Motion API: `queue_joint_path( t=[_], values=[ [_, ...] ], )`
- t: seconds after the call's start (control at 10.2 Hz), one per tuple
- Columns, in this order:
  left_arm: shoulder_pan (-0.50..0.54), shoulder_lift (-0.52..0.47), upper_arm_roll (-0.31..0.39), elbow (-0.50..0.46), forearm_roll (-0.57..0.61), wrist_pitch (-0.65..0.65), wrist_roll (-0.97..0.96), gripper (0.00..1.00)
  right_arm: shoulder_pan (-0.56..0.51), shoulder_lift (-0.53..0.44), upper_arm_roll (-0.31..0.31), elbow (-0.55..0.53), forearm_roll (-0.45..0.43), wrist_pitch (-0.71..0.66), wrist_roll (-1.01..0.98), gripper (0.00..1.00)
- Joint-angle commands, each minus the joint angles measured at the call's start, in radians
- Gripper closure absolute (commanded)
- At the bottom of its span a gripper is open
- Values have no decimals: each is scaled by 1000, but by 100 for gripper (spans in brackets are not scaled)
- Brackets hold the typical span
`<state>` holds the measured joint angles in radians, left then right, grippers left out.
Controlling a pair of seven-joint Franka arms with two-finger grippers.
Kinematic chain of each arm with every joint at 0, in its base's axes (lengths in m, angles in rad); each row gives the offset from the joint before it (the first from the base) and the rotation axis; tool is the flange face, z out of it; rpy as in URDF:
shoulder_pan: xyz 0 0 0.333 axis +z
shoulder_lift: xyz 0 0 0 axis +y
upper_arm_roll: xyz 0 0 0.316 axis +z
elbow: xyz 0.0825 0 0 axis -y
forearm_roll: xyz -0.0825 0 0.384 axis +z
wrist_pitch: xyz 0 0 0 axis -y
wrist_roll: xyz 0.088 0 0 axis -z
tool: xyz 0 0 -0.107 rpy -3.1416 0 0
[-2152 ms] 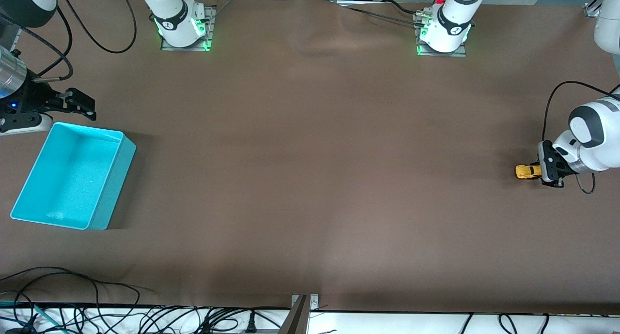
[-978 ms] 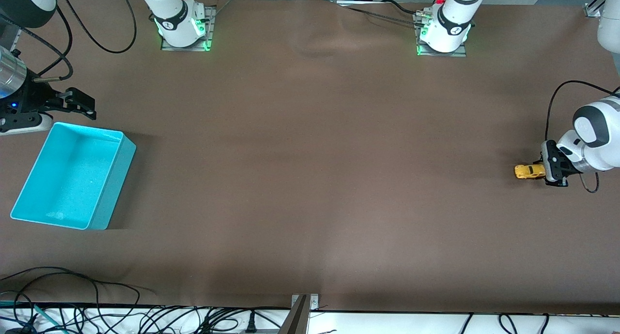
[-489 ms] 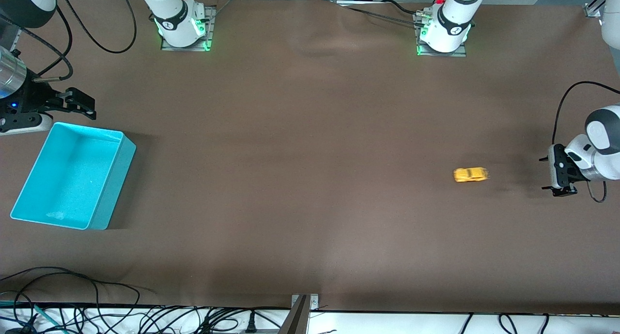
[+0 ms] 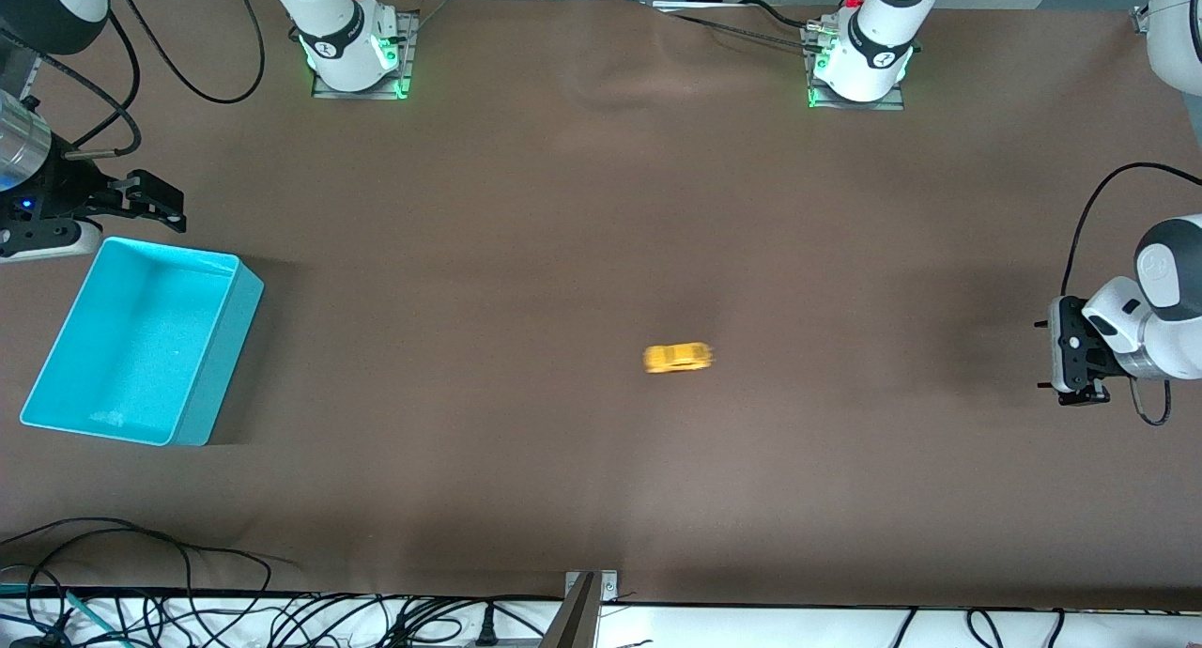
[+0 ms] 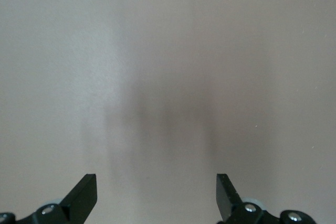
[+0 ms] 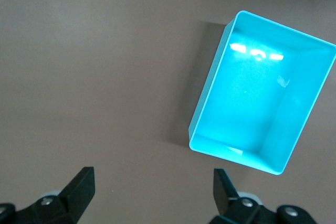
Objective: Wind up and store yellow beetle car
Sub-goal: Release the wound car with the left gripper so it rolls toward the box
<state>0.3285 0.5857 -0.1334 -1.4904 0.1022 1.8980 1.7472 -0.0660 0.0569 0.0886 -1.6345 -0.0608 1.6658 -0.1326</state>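
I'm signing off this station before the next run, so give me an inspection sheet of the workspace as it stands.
Surface: brown table cover, slightly rippled near the arm bases.
Job's things: yellow beetle car on the open table near the middle, blurred, free of both grippers; turquoise bin at the right arm's end, nothing seen inside.
Clutter: nothing seen.
Grippers: left gripper open, raised well above bare table at the left arm's end; right gripper open, waiting beside the bin.
Cables: black cables bunched along the table edge nearest the camera.
Surroundings: green lights at both arm bases.

Left hand [image 4: 1040,355] open, raised well above the table, right hand [image 4: 178,207] open, waiting.
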Motion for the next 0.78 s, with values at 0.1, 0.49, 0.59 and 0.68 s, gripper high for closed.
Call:
queue_joint_path(
  t=[0.1, 0.49, 0.59, 0.68],
  values=[
    [-80, -1, 8, 88, 17, -118, -101, 0, -6, 6, 2, 22, 10, -21, -10, 0],
    [-158, -72, 0, 96, 18, -197, -279, 0, -6, 6, 2, 22, 10, -23, -12, 0],
    [-173, -90, 0, 96, 10, -220, -355, 0, -11, 6, 0, 22, 10, -31, -12, 0],
    [-201, -111, -2, 96, 10, -249, -435, 0, -15, 7, 0, 22, 10, -31, -12, 0]
  ],
)
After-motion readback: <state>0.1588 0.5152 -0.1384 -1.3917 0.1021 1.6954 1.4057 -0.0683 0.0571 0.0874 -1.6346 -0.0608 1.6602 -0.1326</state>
